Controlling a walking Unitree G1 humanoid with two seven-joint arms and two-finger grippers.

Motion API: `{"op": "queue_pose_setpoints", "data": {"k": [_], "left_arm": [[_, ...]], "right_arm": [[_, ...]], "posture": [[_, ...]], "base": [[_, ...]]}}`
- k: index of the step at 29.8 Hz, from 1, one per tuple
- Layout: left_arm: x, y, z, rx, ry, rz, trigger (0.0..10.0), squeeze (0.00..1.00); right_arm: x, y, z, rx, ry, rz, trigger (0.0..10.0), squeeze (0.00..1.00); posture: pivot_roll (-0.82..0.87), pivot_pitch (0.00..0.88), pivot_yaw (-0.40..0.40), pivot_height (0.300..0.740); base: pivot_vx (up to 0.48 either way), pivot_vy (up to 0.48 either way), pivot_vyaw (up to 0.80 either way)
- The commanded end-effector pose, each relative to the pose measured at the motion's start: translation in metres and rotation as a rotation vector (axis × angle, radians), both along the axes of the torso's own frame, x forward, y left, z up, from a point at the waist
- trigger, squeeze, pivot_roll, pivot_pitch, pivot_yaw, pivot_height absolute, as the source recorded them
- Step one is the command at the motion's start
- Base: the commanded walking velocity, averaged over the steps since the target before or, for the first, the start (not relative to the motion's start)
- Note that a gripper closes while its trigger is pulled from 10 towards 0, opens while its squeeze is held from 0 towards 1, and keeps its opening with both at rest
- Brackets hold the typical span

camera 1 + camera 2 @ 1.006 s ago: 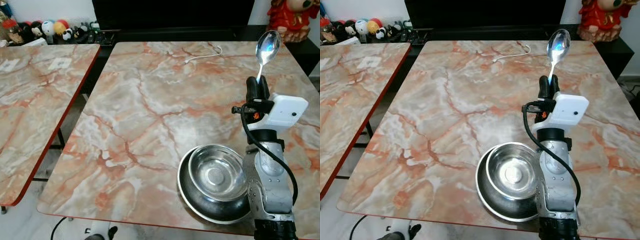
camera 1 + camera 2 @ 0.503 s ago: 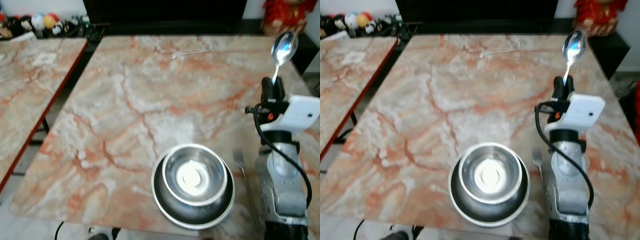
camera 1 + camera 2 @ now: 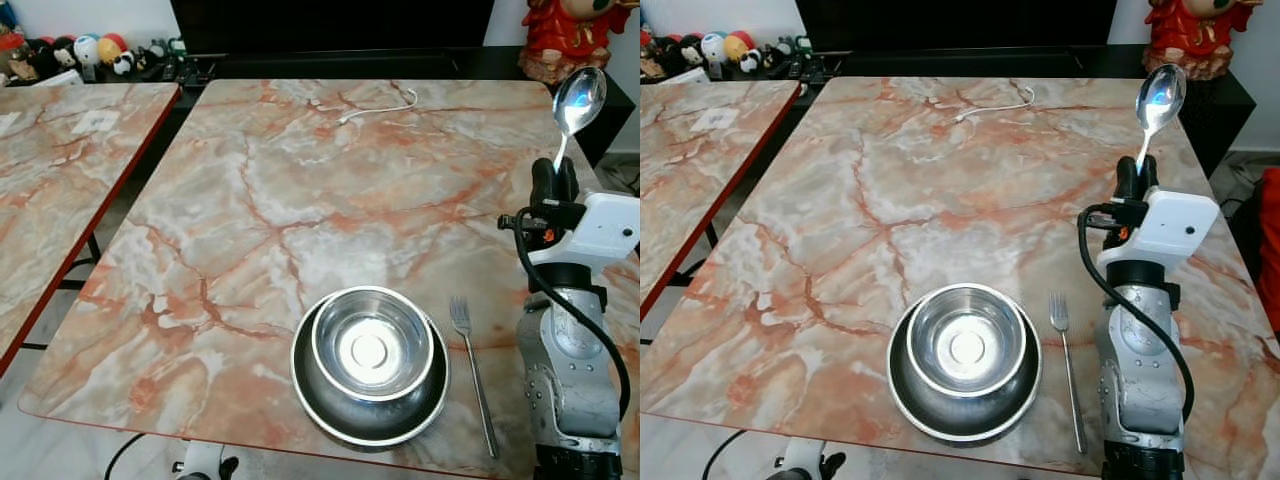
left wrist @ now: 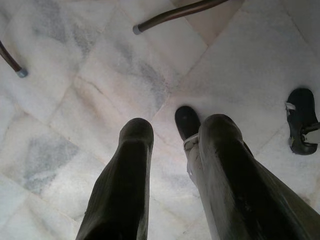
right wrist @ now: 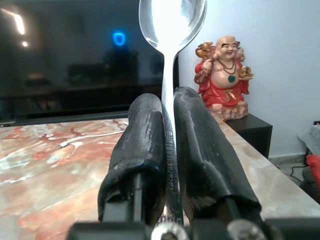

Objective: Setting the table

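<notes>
A steel bowl (image 3: pixel 370 345) sits nested in a wider steel dish (image 3: pixel 322 398) near the front edge of the marble table (image 3: pixel 300 200). Just right of the dish a fork (image 3: pixel 472 370) lies flat with its tines pointing away from me. My right gripper (image 3: pixel 553 182) is raised nearly level over the table's right side, shut on the handle of a silver spoon (image 3: pixel 578 100) whose bowl points forward. In the right wrist view the spoon (image 5: pixel 171 30) is pinched between the two black fingers (image 5: pixel 142 145). My left gripper (image 4: pixel 170 135) hangs open above the tiled floor.
A white cable (image 3: pixel 380 108) lies at the table's far side. A second marble table (image 3: pixel 60 190) stands to the left across a narrow gap. A red figurine (image 3: pixel 565 35) stands on a dark cabinet at the back right, small toys (image 3: pixel 95 50) at the back left.
The camera has shifted, so the scene slid left and the fork beside the dish came into view. My right gripper still holds the spoon pointing forward.
</notes>
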State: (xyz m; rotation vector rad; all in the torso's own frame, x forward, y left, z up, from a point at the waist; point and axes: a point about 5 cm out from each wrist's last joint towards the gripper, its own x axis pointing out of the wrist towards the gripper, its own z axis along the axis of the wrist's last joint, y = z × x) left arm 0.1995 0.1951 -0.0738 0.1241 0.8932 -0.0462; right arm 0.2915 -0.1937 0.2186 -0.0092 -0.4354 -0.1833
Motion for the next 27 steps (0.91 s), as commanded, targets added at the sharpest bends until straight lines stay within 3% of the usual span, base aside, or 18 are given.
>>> {"op": "queue_pose_setpoints", "data": {"k": [1,18,27], "left_arm": [[-0.007,0.004,-0.003,0.005,0.029,0.010,10.0,0.00],[-0.010,0.016,-0.002,0.013,0.034,0.026,10.0,0.00],[-0.010,0.010,-0.004,0.012,0.035,0.021,10.0,0.00]], "right_arm": [[0.000,0.002,0.005,-0.001,-0.011,0.001,10.0,0.00],[0.003,0.001,0.003,0.008,0.026,-0.012,10.0,0.00],[0.007,0.001,0.001,-0.004,0.072,-0.016,10.0,0.00]], "posture": [[-0.17,0.141,0.058,0.740],[-0.18,0.141,0.058,0.740],[-0.18,0.140,0.060,0.740]], "base": [[0.000,0.000,0.00],[-0.257,0.000,0.00],[0.000,0.000,-0.80]]}}
